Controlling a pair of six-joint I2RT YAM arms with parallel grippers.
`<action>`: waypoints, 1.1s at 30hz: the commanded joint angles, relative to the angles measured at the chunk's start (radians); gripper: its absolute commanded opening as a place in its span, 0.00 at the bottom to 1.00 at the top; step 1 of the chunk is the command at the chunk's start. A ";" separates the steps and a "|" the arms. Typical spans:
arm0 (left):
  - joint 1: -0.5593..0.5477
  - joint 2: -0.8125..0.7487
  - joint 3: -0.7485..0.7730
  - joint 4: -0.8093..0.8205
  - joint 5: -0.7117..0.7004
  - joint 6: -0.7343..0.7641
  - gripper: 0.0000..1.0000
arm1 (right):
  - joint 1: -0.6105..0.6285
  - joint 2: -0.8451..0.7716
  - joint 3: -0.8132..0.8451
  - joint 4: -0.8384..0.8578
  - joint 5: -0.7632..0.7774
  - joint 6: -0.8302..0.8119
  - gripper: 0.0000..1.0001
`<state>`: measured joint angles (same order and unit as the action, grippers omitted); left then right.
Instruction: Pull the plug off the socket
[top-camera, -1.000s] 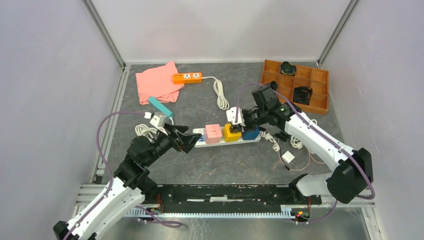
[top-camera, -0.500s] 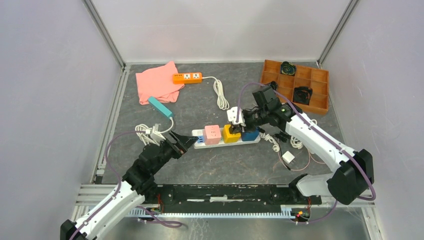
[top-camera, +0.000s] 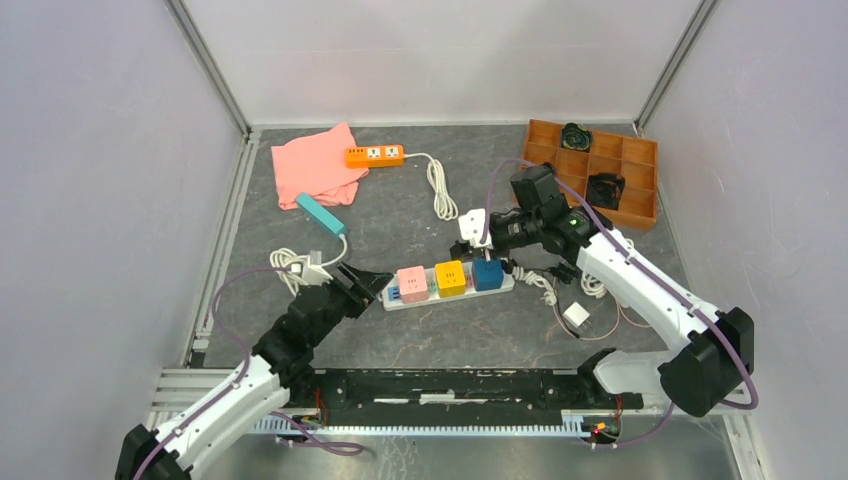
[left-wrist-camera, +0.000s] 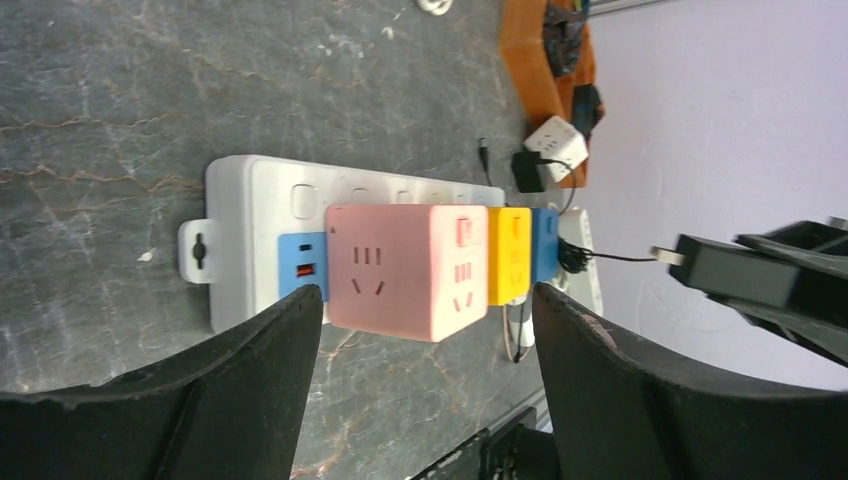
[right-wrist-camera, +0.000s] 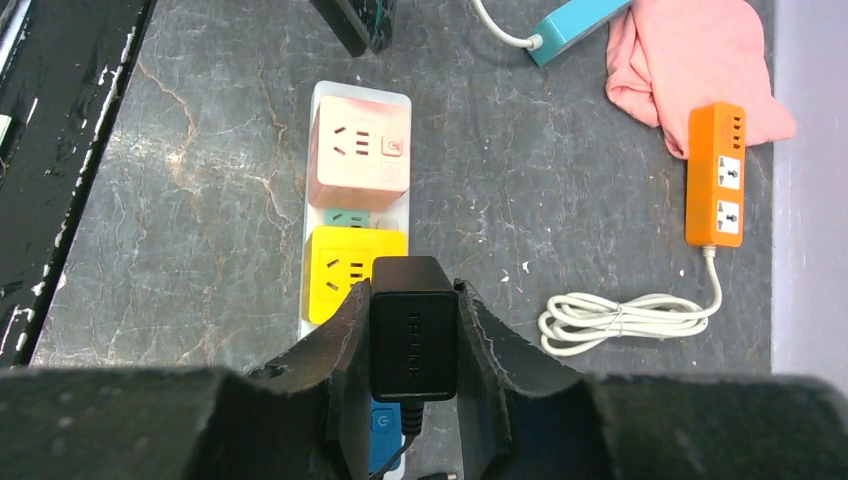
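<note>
Plug (right-wrist-camera: 413, 338) is black and boxy, and it is up in the air, off the socket (left-wrist-camera: 258, 195). The right gripper (right-wrist-camera: 413, 292) has its two fingers squeezed tight on the sides of the plug. In the left wrist view the plug's metal pins poke out and touch nothing (a black wire comes out of its other end).

The socket is a long white strip. It lies flat on the grey table (top-camera: 420, 340), near the front. Three blocks sit on it in a row: a pink block (top-camera: 412, 284), a yellow block (top-camera: 450, 278) and a blue block (top-camera: 487, 274). The plug hangs over the yellow and blue end.

The left gripper (left-wrist-camera: 428, 300) is low down at the pink end of the strip. Its fingers are wide apart and hold nothing. They do not touch the strip.

An orange strip (top-camera: 375, 155) lies far back, beside a pink cloth (top-camera: 315, 165).
</note>
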<state>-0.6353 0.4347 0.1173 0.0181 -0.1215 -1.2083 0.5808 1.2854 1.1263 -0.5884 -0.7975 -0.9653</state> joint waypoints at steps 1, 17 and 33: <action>-0.001 0.068 0.038 0.062 -0.028 0.016 0.83 | -0.001 -0.012 0.037 0.039 -0.019 0.008 0.00; -0.001 -0.085 0.069 -0.072 -0.143 0.244 0.85 | -0.231 0.015 0.452 0.085 0.313 0.175 0.01; -0.001 -0.171 0.124 -0.131 -0.072 0.369 0.86 | -0.232 0.633 0.683 0.509 0.614 0.643 0.07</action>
<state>-0.6353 0.2699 0.2005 -0.0978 -0.2081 -0.9092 0.3511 1.8465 1.7893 -0.2573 -0.3553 -0.5014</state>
